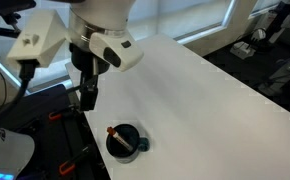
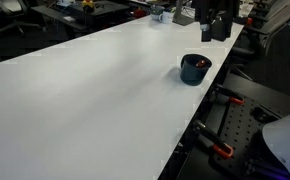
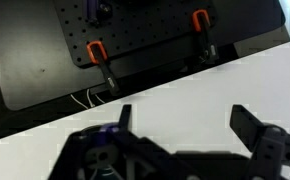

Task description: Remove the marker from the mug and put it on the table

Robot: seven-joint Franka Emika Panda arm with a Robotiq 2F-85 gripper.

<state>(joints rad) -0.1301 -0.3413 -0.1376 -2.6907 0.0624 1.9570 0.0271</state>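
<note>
Mug (image 1: 125, 144): upright near the counter (image 1: 205, 100) edge.
Marker (image 1: 113, 133): inside the mug, orange-red end propped on the rim, probably graspable.
Gripper (image 1: 88, 97): empty, spread apart, above the counter edge near the mug, seemingly ready to descend.

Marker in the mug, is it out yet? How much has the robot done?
Nothing looks done yet: the marker sits in the mug. In hand: the gripper hangs open and empty near the edge of the table, apart from the mug. Left: grip the marker, lift it out, lay it on the table.
</note>
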